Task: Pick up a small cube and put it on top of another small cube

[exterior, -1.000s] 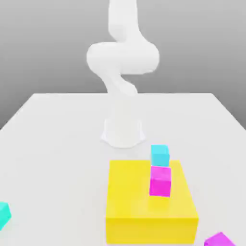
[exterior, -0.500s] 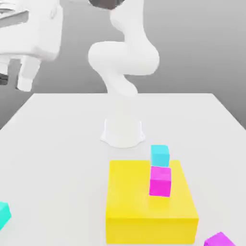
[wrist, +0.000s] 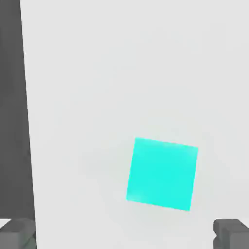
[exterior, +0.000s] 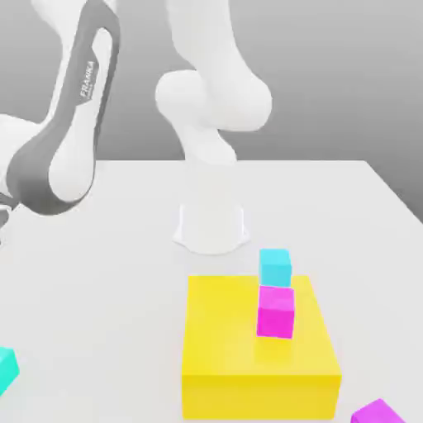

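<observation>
**Before closing on the cyan cube, square up and centre**

While hovering over the white tabletop, with the arm bent far out to the exterior view's left, better not to hurry. Largest thing on the tabletop: a yellow block, low and wide, toward the front of the exterior view. On its top, a magenta cube. Just behind it, also on the block, a second cyan cube. At the lower right corner, well apart, another magenta cube, cut by the frame.

Target of this step, judging by the hand view: the cyan cube, flat on bare tabletop, free on all sides. Most probably the same cyan cube seen at the exterior view's left edge.

Claw spread wide, holding nothing. Grey fingertips at opposite sides of the hand view, the cube not between them and off the middle line.

To do it well:
- First shift sideways until centred over the cube.
- Turn the wrist a little, to match the slightly rotated faces.
- Descend straight with fingers wide, stopping just above the tabletop.
- Close on two opposite flat faces, never on corners.
- Mind the dark strip past the tabletop edge: a careless push could send the cube off.
</observation>
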Available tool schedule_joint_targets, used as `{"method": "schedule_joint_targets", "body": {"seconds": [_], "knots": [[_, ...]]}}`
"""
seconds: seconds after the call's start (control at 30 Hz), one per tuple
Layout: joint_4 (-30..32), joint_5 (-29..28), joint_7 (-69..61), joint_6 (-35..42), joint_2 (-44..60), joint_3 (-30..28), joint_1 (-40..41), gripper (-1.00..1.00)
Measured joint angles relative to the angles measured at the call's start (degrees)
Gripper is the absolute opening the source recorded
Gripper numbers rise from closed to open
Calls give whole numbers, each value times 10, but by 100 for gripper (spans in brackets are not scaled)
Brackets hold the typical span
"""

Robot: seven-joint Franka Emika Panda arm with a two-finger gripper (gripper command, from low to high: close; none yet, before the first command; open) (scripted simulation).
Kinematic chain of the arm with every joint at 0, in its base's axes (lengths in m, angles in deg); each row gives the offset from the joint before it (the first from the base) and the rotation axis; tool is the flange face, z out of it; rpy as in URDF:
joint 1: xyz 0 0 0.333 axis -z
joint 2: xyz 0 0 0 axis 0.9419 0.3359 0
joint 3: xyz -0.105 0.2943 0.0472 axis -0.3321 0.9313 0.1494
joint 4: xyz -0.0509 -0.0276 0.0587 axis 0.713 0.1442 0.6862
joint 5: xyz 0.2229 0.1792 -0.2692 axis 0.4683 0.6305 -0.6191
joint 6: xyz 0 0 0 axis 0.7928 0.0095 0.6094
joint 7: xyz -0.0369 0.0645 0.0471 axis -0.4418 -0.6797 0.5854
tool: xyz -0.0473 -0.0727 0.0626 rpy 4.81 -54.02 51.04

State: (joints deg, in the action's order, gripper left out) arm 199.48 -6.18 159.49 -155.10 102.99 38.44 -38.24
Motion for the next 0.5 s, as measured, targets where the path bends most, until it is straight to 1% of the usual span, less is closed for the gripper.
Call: {"method": "schedule_joint_targets", "body": {"seconds": [0.1, 0.13, 0.33, 0.4, 0.5], "knots": [[-12, 16, -4, -45, 62, 7, 9, 0], [-15, 19, -5, -58, 79, 10, 11, -100], [-17, 20, -6, -66, 88, 11, 13, -100], [-13, 18, -3, -50, 68, 8, 11, -100], [-1, 7, 4, -6, 12, 1, 4, -100]]}}
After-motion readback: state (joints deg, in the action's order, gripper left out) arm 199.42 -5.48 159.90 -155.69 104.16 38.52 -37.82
